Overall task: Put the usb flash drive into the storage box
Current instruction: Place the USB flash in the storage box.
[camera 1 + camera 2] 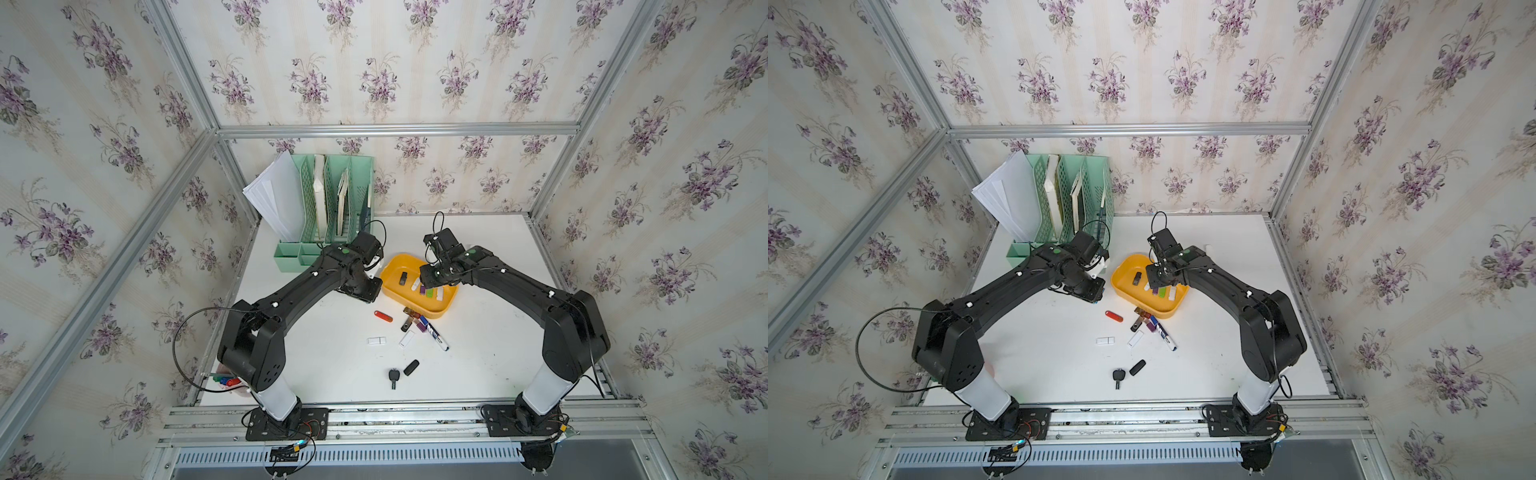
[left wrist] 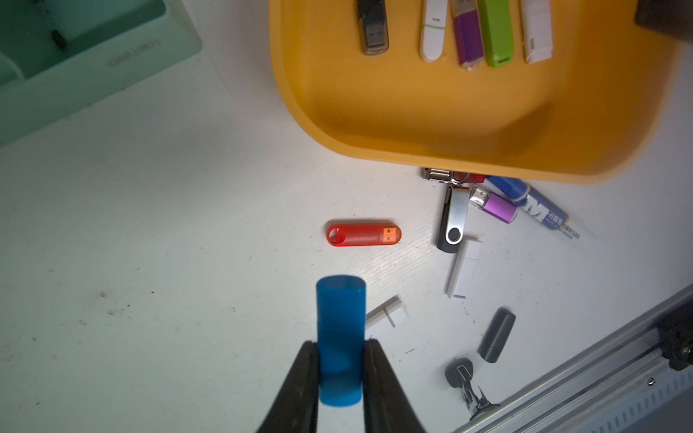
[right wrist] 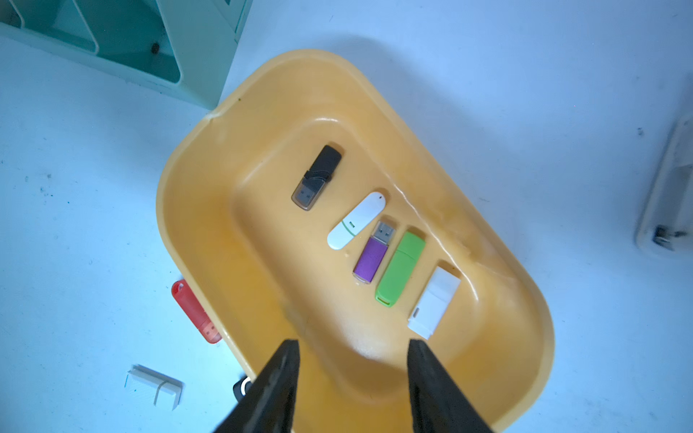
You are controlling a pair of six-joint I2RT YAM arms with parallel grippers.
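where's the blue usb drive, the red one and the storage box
blue usb drive (image 2: pixel 340 318): left wrist view, exposed body
red usb drive (image 2: pixel 362 235): left wrist view, mid body
storage box (image 3: pixel 195 240): right wrist view, bare wall

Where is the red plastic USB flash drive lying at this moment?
In a top view the red plastic USB flash drive lies on the white table, outside the shallow yellow-orange plastic storage box, close to its near left corner.

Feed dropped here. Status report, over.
Left gripper shut on blue flash drive, beside storage box. Right gripper open, empty, above box. Red flash drive on table.
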